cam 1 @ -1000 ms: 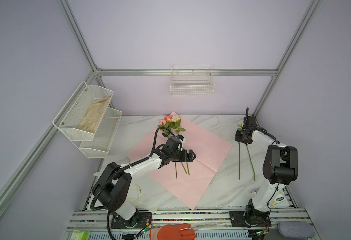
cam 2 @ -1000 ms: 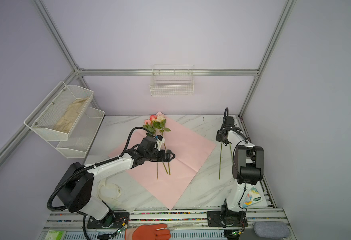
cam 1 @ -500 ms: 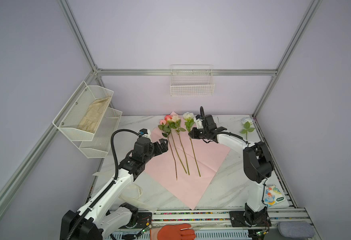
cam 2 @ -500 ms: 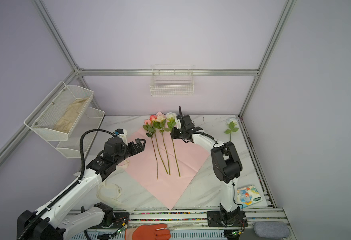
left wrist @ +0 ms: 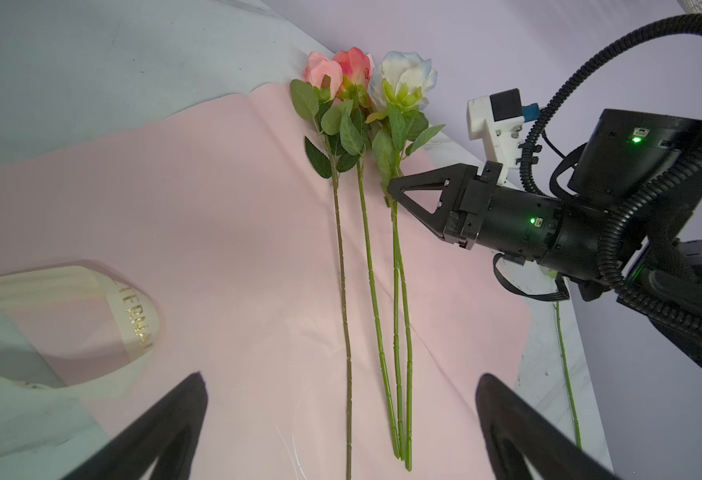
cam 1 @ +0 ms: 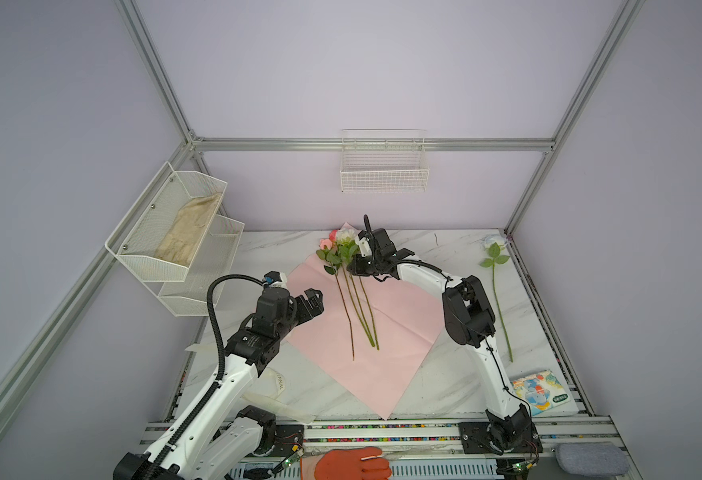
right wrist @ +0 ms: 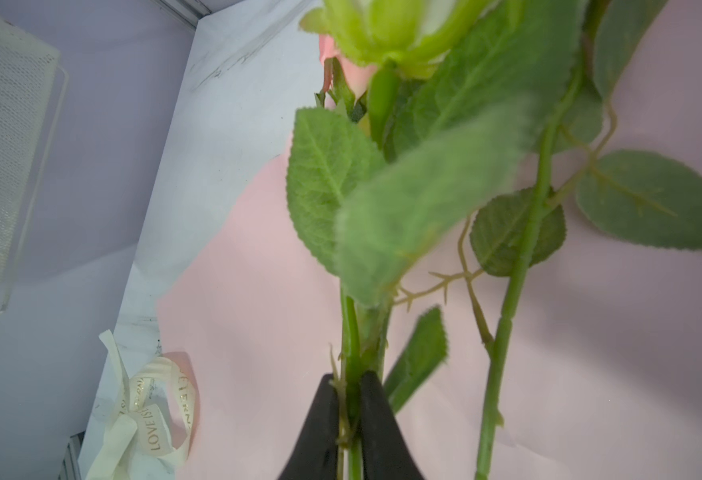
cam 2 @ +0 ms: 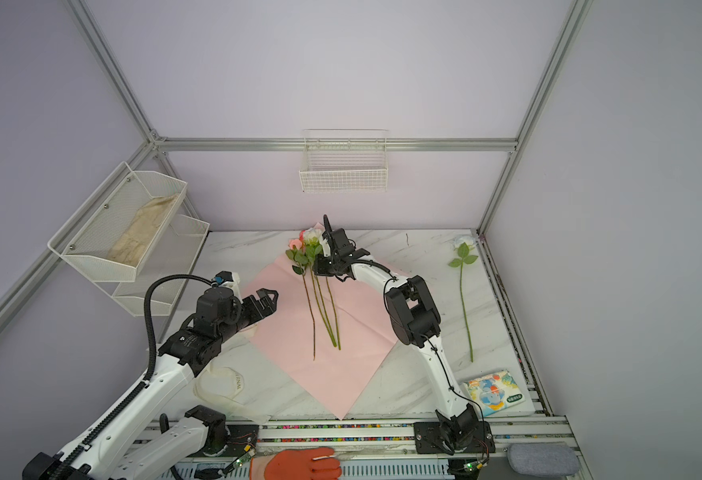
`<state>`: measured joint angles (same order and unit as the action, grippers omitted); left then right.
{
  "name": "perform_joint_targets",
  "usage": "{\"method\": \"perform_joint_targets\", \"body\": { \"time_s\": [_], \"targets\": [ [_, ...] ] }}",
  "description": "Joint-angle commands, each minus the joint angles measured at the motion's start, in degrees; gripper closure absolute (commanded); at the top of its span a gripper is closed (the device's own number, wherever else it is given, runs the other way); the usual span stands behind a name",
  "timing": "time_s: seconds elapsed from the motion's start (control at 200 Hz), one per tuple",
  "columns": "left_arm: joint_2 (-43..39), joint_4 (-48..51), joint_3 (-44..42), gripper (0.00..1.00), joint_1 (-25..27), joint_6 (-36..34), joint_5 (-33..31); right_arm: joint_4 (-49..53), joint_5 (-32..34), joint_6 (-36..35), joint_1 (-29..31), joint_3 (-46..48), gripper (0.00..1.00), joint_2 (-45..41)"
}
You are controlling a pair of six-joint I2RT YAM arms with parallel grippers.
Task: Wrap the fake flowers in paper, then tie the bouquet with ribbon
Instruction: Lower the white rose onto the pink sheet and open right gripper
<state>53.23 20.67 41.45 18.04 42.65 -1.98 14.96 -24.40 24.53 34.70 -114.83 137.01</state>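
Our right gripper [right wrist: 349, 379] pinches a stem [right wrist: 349, 332] we judge light and springy, just below the leaves [right wrist: 403, 216]; left gripper [cam 1: 315, 299] gapes.

Soft, even light casts faint shadows; the fake flowers [right wrist: 424, 199] blur close to the right wrist camera.

bare paper [cam 1: 403, 328] flanking flowers [cam 1: 335, 255], ribbon [cam 1: 281, 383] at edge
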Motion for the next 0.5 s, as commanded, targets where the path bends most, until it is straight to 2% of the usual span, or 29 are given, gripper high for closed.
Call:
{"method": "perform_joint_targets", "body": {
  "time_s": [0.0, 0.13, 0.285, 0.415, 0.495],
  "targets": [
    [0.98, -1.87, -1.25, 0.0, -0.25, -0.5, 1.81, 1.92, -2.52, -0.55, 0.33, -1.54, 0.72, -0.12],
    [2.59, -2.85, -0.68, 0.0, -0.29, -1.4, 4.83, 2.87, -1.57, -2.59, -0.84, 1.31, 0.65, -4.35],
    [5.29, -8.92, -1.23, 0.0, -0.29, -2.25, 13.36, 1.75, 3.12, -6.61, -5.11, 12.2, 0.63, -16.49],
    [10.08, -15.06, -1.16, 0.0, 0.18, -0.12, 20.58, 1.21, 11.32, -9.13, -14.14, 24.98, 0.63, -27.13],
    [13.45, -16.89, 0.33, 0.0, 2.26, -0.5, 22.05, -0.11, 14.49, -10.08, -21.73, 33.13, 0.62, -32.62]
  ]
}}
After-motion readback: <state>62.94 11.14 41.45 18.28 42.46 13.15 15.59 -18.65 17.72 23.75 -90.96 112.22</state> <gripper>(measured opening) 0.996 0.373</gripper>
